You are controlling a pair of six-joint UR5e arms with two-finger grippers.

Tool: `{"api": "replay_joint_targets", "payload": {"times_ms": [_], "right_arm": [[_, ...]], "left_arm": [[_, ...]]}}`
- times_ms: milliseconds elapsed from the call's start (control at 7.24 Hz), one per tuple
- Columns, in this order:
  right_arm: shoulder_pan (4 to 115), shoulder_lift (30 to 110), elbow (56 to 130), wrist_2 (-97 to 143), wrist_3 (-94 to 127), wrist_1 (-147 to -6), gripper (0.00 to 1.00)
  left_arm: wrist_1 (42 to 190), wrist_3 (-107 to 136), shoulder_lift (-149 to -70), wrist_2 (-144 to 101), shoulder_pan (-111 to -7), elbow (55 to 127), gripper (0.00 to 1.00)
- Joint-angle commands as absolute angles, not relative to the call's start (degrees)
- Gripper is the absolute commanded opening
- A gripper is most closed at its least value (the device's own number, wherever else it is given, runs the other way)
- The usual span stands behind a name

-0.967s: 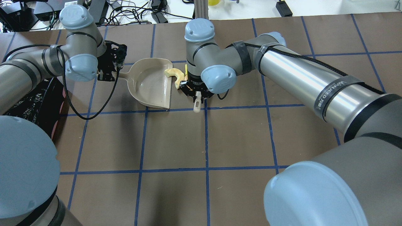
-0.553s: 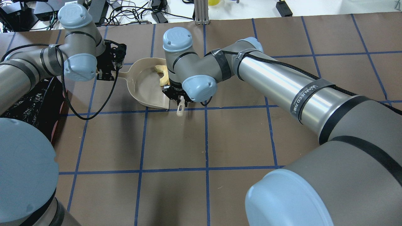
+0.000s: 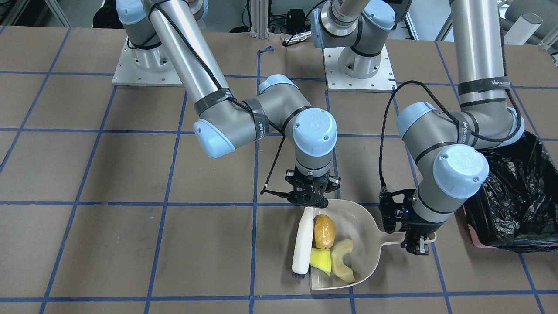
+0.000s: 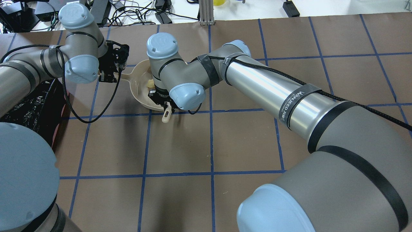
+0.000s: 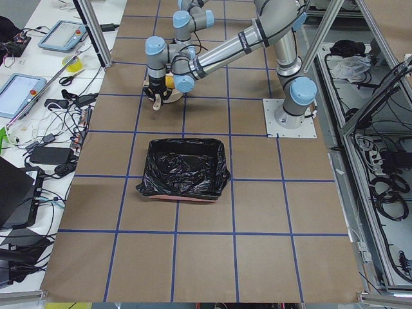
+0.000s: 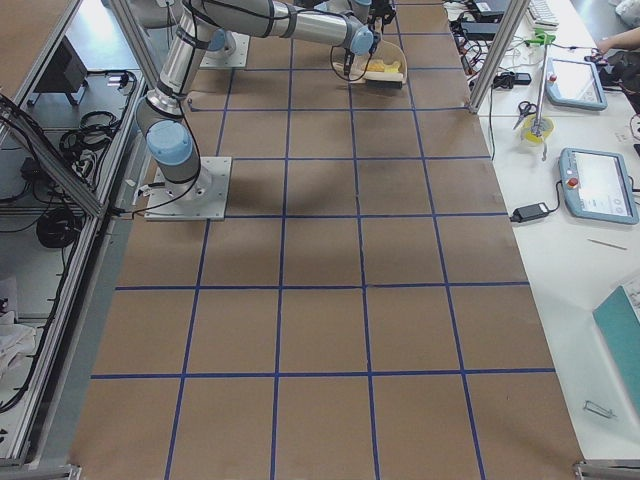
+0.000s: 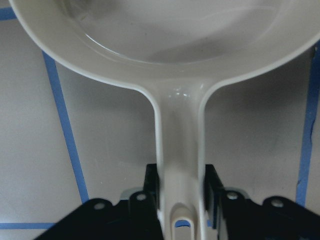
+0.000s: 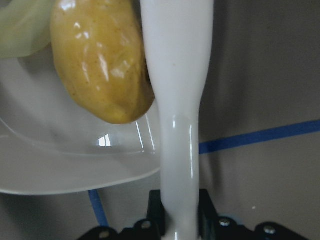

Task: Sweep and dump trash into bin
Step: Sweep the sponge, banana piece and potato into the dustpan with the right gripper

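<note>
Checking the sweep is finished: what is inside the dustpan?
All three pieces: the potato-like lump, the yellow wedge at the open lip, and the crescent rind. The dustpan floor around them is mostly bare. A brush lies along that lip.

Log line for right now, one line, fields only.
step: sweep, dump not yet done | left gripper: shut on dustpan | right gripper: shut on brush | trash: three pieces in dustpan

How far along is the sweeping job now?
Done: golden-brown potato-like lump, yellow sponge-like wedge and pale cream crescent rind lie in the beige dustpan. In hand: right gripper holds the white brush beside them; left gripper grips the dustpan's handle. Left: tipping them into the black-bag-lined bin.
</note>
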State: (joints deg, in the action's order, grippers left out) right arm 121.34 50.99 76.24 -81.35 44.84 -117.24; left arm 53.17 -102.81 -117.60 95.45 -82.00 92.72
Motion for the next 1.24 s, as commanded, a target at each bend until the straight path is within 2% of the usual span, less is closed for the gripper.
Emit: {"api": "replay_joint_targets", "payload": {"times_ms": [0,414,1105], "right_arm": [[123.74,50.45,75.50,-78.59,47.89,-117.51,0.00],[124.46,50.80,73.30,-79.18,49.31,-117.60,0.00],[121.55,58.26,73.65,-82.53,48.08,-104.78,0.00]], "left_arm": [[53.17,-102.75,-117.68,95.45,-82.00,92.81,0.00],[53.17,-102.74,-117.51,95.36,-82.00,92.81,0.00],[53.09,-102.92,-117.69,94.66,-81.65,92.81,0.00]]}}
